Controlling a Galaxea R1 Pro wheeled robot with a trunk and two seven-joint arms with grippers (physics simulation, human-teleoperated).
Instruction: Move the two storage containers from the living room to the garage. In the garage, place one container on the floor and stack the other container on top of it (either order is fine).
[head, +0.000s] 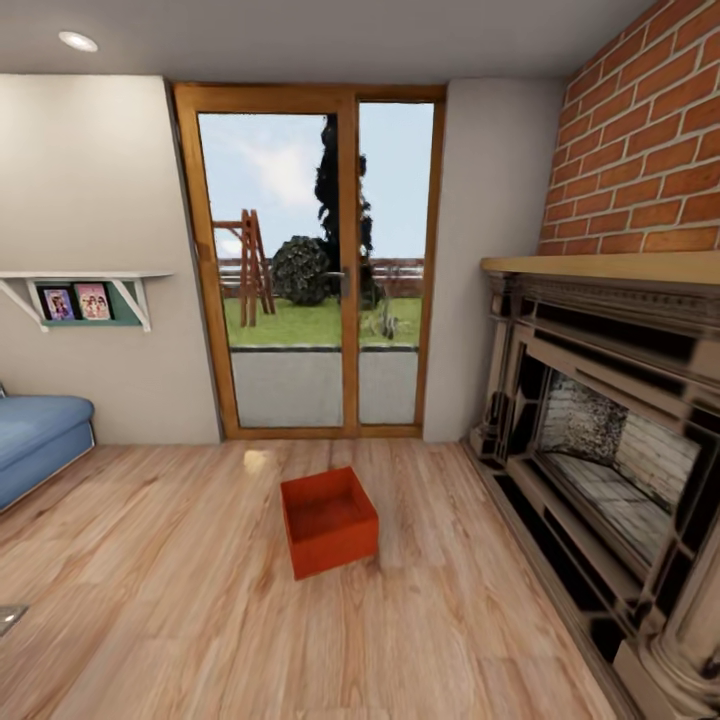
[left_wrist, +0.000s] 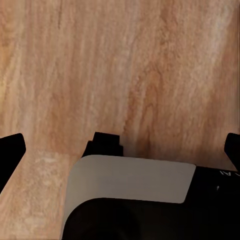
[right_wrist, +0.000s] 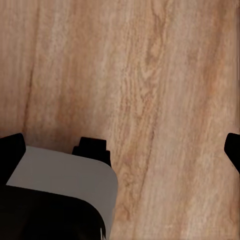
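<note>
Container (head: 328, 520) sits on living room planks before the glass door (head: 318, 265), untouched; we hang both sets of fingers spread apart, empty; everything remains.

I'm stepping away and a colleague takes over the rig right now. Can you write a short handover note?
Left gripper: open, holding nothing, pointed down at the light wood plank floor.
Right gripper: open, holding nothing, over the same floor.
One red-orange rectangular plastic storage container sits upright on the living room floor, ahead of the robot, between the blue sofa and the brick fireplace, before the glass patio door.
Done: nothing visibly; this container is ungrasped and not yet in the garage.
Left: fetch both containers, carry them to the garage, stack them.
</note>
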